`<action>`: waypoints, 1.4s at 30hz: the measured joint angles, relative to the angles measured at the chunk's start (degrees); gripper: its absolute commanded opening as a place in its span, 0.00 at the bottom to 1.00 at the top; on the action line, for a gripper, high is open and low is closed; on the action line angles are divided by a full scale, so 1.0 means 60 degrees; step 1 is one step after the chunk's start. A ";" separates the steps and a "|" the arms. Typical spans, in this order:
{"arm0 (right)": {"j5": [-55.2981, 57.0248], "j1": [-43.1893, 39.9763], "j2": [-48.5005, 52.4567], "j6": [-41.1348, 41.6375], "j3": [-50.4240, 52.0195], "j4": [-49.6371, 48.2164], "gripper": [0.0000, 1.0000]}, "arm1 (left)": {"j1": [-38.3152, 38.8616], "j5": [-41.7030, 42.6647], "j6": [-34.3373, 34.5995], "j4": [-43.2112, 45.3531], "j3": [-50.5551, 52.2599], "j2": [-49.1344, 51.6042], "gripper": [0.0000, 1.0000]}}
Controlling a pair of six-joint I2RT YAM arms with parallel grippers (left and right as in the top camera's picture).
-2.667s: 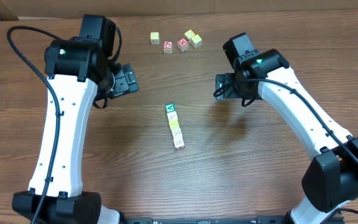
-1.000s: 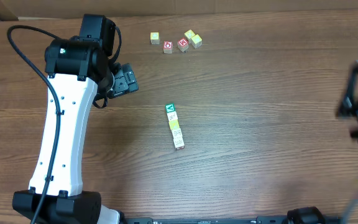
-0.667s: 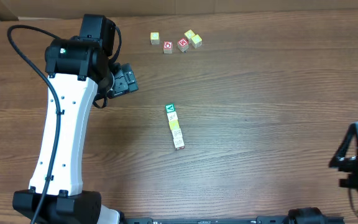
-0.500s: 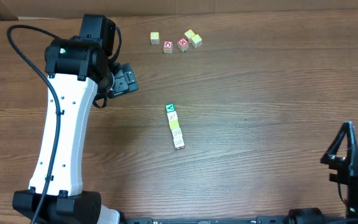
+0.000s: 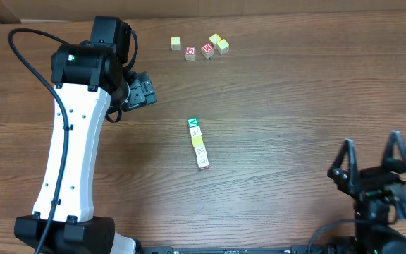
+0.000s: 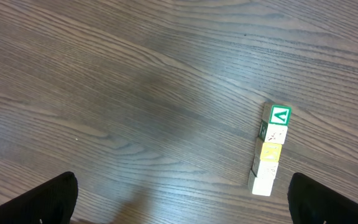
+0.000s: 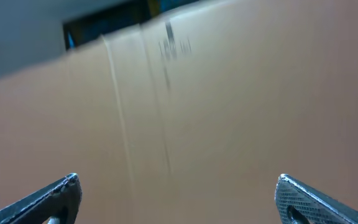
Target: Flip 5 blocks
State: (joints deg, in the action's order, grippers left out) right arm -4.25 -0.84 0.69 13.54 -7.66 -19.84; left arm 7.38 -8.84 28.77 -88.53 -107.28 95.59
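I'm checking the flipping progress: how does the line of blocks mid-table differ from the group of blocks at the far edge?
The line of blocks sits end to end, touching; the far group is spread out with gaps. The line has a green face at one end; the far group shows red and yellow faces. Both are small cubes on the wooden table.

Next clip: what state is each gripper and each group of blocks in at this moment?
left gripper: open, empty, over bare table beside the block row.
right gripper: open, empty, at the near right, facing away from the table.
block row: lying end to end mid-table, neither gripper touching it.
far blocks: five, loose at the table's far side.
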 measured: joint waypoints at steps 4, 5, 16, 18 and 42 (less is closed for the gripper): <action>-0.0076 -0.0040 0.0000 0.0004 0.0707 0.0470 1.00 | 0.0000 0.0000 0.0000 0.0000 0.0000 0.0000 1.00; -0.0084 -0.0040 0.0000 0.0004 0.0907 0.0586 1.00 | 0.0000 0.0000 0.0000 0.0000 0.0000 0.0000 1.00; -0.0149 -0.0040 -0.0011 -0.0186 0.1100 0.4073 1.00 | 0.0000 0.0000 0.0000 0.0000 0.0000 0.0000 1.00; -0.0153 -0.0040 -0.0011 -0.0441 0.1100 0.4073 1.00 | 0.0000 0.0000 0.0000 0.0000 0.0000 0.0000 1.00; -0.0251 -0.0040 -0.0011 -0.1268 0.1100 0.4065 1.00 | 0.0000 0.0000 0.0000 0.0000 0.0000 0.0000 1.00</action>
State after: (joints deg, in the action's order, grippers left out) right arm -5.76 -1.08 0.62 5.93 -1.06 4.56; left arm 7.38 -8.84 28.77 -88.53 -107.28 95.59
